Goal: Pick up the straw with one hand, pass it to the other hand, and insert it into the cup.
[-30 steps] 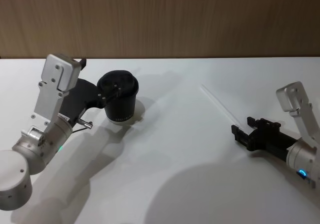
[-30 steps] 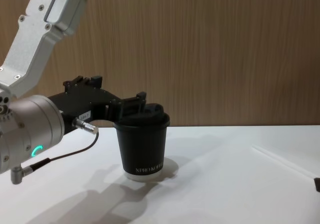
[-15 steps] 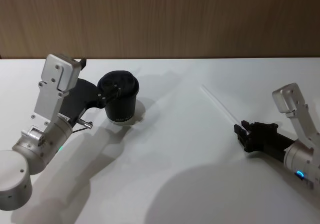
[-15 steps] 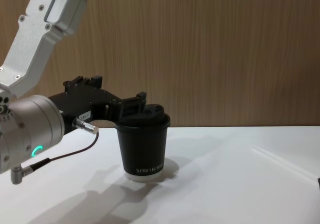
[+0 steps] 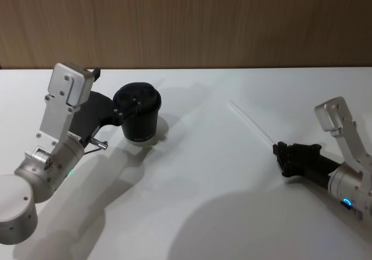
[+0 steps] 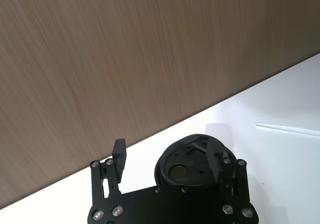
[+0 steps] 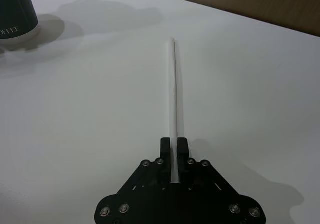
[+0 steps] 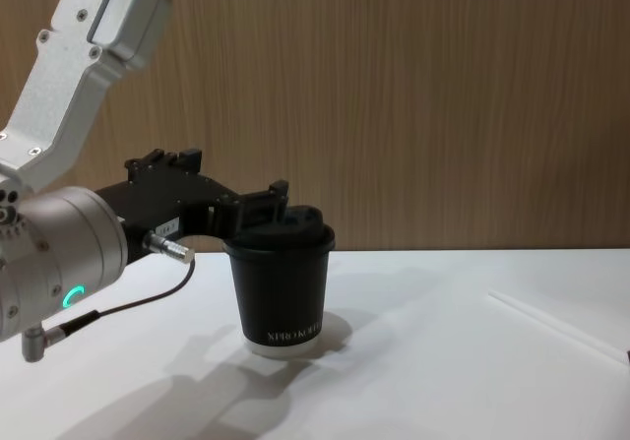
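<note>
Your blocky black right gripper [image 7: 174, 145] clamps the thin white plastic straw [image 7: 173, 93] by its near end, shaft straight ahead of the fingers [image 7: 183, 147]; silver-wristed left gripper [image 6: 169, 153] gapes wide.

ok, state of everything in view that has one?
straw: one end pinched in the right gripper, not in the cup; cannot tell if it is lifted off the table.
right gripper: shut on the straw.
left gripper: open, one finger over the cup's top.
cup: upright on the table, lidded, hole in the top empty.
</note>
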Controlling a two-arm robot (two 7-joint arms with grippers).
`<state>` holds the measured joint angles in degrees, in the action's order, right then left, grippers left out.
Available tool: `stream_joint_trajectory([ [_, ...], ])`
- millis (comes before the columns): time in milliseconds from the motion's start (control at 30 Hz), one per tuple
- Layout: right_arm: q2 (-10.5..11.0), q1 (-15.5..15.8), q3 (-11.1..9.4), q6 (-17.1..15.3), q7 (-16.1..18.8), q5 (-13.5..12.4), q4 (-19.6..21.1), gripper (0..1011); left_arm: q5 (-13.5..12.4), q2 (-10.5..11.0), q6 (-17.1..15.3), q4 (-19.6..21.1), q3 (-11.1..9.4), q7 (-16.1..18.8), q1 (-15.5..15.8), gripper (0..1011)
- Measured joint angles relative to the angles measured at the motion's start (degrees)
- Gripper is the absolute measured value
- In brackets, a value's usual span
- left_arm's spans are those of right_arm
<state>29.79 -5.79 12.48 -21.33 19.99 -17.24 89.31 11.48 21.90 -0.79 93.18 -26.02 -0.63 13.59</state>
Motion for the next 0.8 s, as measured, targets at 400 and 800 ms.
stream_joint_trajectory([
  [400,-0.28,0.58,-0.17,-0.04,-0.66,-0.91,0.45,34,0.00,0.00,0.00,0.00,0.00,0.00,0.00,1003],
  [800,-1.55,1.57,-1.99,0.53,-0.94,-3.85,1.90,6,0.00,0.00,0.00,0.00,0.00,0.00,0.00,1003],
])
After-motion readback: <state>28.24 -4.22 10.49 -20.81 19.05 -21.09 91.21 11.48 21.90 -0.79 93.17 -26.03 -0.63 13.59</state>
